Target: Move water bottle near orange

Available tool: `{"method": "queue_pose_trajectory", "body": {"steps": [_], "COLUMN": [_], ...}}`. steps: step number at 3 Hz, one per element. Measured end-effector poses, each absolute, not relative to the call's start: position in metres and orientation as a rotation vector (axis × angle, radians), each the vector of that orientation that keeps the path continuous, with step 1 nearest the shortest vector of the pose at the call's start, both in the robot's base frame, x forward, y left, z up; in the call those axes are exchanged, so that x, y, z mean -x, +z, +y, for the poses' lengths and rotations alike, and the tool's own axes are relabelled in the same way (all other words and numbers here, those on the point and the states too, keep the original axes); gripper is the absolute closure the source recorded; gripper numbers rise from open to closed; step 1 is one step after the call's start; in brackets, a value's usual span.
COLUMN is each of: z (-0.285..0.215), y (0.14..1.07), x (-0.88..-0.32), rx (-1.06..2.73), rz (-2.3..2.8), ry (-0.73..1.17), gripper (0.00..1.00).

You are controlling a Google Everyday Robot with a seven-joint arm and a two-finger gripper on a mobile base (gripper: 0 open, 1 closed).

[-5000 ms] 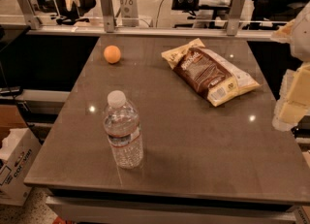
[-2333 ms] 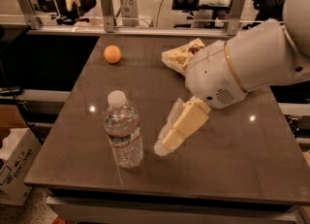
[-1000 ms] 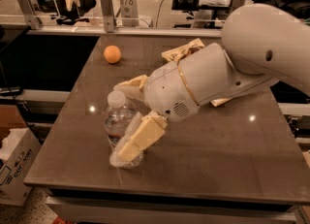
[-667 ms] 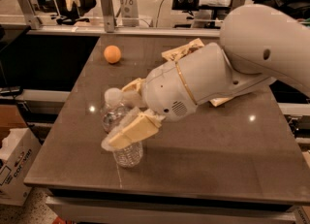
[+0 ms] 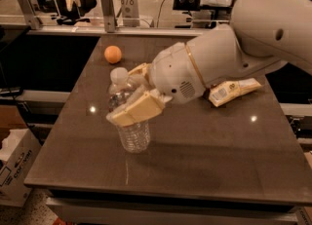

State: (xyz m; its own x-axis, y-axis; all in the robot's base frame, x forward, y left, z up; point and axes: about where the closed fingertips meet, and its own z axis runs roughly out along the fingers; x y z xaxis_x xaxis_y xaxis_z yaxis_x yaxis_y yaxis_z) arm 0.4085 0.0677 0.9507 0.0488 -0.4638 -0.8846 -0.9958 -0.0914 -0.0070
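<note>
The water bottle is a clear ribbed bottle with a white cap, at the front left of the dark table. My gripper is shut on its upper body, with one cream finger across the front and the other behind it. The bottle's base hangs just above the table top. The orange lies at the far left of the table, well behind the bottle. The arm's big white housing hides the middle of the table.
A brown-and-yellow snack bag lies at the right, mostly hidden behind the arm. A rail with metal posts runs along the table's far edge. A cardboard box stands on the floor at the left.
The arm swung in from the right and its fingers closed around the bottle's upper body. The bottle has since risen slightly off the table. The orange has not moved.
</note>
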Motion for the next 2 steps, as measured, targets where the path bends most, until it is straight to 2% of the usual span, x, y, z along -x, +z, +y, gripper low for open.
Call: {"method": "queue_pose_trajectory", "body": {"steps": [1, 2], "z": [0.059, 0.055], "y": [0.964, 0.969], "x": [-0.442, -0.486], "rx": [1.586, 1.518], "rz": [1.499, 1.510], "ry": [0.956, 0.943], "gripper": [1.00, 1.00]}}
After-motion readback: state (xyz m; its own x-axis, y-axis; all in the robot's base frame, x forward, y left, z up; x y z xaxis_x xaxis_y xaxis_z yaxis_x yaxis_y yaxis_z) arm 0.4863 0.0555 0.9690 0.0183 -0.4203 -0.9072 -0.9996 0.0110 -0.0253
